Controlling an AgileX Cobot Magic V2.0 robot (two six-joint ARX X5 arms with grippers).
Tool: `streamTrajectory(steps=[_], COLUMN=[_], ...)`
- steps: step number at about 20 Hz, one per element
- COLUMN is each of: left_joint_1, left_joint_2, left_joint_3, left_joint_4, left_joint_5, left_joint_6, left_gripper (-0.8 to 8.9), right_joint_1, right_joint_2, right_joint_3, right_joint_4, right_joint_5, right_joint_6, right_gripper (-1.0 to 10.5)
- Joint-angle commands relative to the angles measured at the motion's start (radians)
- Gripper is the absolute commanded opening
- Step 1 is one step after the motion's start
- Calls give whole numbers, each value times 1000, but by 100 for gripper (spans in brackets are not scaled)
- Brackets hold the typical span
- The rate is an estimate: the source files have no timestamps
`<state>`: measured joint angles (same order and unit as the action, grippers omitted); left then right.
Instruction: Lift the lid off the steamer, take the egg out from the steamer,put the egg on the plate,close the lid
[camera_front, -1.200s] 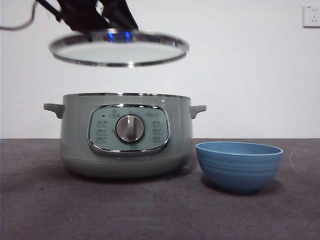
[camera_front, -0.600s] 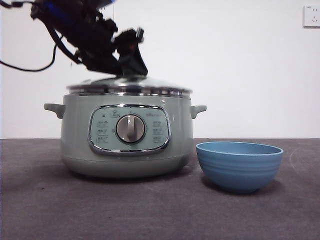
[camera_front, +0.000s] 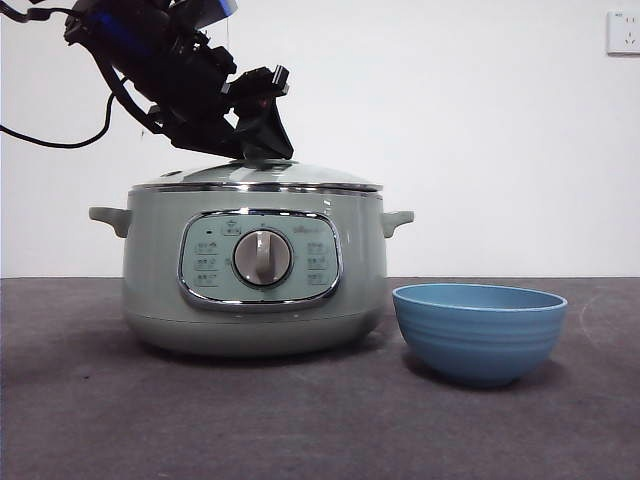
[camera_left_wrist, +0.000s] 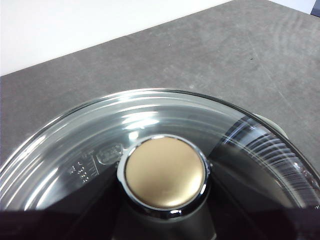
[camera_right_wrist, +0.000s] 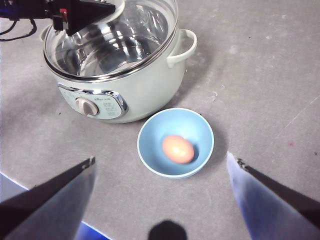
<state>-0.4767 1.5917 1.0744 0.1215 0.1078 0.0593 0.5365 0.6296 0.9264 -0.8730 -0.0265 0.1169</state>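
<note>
The steamer (camera_front: 255, 270) stands on the grey tabletop (camera_front: 300, 420), its dial panel facing the front camera, and the lid (camera_front: 258, 177) sits down on its rim, level as far as the front view shows — so the closing step looks all but finished. Just beside the pot is the plate (camera_front: 479, 330), in fact a small blue bowl, and the right wrist view shows the egg (camera_right_wrist: 178, 149) lying in the middle of it. By that showing, the lid has been off, the egg is out and delivered, and the lid is back on; what seems left is only for the arm to let go and pull clear.

The left hand (camera_front: 262, 150) comes in from the upper left of the front view, dark and bulky, its tip down at the lid's knob (camera_left_wrist: 165, 172). The left wrist view looks straight down on that knob with dark shapes around it, and the jaws are still clamped on it. The right hand (camera_right_wrist: 160, 192) hangs high above the bowl — jaws spread wide, holding nothing.

A second ago the lid hung tilted in the air well above the open pot; half a second ago it was just meeting the rim; now it rests settled there. The bowl has not shifted.
</note>
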Motion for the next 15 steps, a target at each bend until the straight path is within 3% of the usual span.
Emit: streamTrajectory(steps=[1, 9, 10, 12, 13, 15], left_joint_1=[-8, -8, -8, -8, -8, -8], left_joint_2=[10, 10, 10, 9, 5, -16], left_joint_3=[-6, -6, -6, -6, -6, -6], left_joint_4=[-34, -101, -108, -108, -109, -121], left_joint_5=[9, 30, 30, 30, 30, 29], left_joint_6=[14, 12, 12, 12, 12, 12], left_gripper=[-8, 17, 112, 454, 539, 535], right_joint_1=[2, 2, 2, 2, 2, 2], right_joint_2=[-2, -2, -2, -2, -2, -2], right_joint_3=[-7, -7, -7, -7, -7, -7], right_joint_4=[5, 5, 4, 4, 4, 3], right_joint_5=[0, -1, -1, -1, -1, -1], right_joint_6=[10, 10, 10, 10, 10, 10], right_gripper=[442, 442, 442, 442, 442, 442])
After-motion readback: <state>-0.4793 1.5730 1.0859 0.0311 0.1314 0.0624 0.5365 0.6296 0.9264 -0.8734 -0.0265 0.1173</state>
